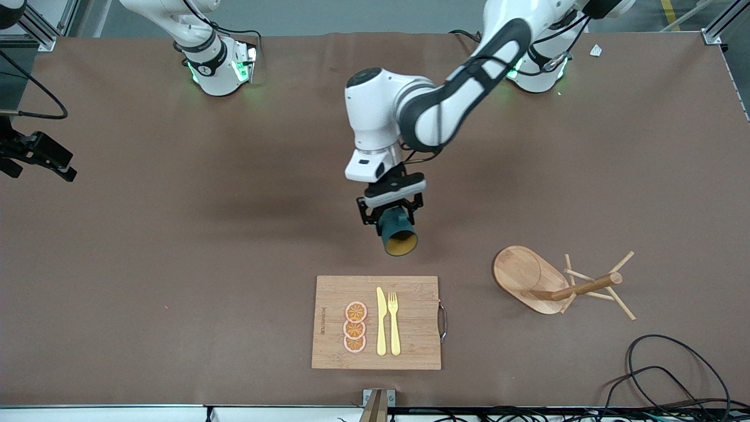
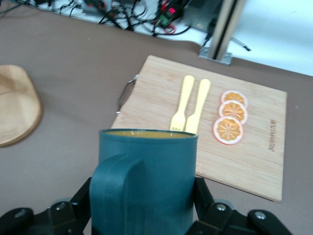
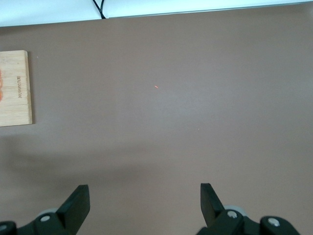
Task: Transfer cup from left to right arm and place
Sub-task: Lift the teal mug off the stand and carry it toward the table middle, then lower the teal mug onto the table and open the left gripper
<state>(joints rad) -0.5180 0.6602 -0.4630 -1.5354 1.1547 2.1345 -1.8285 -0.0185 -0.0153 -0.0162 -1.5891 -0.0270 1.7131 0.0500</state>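
Front view: left end effector grips teal cup over desk, fingers mostly hidden.
Right wrist view: right end effector open, waiting, empty.

Cup: dark teal outside, mustard-yellow inside. Table plain brown; cutting board pale wood grain, with orange slices and pale yellow knife and fork.
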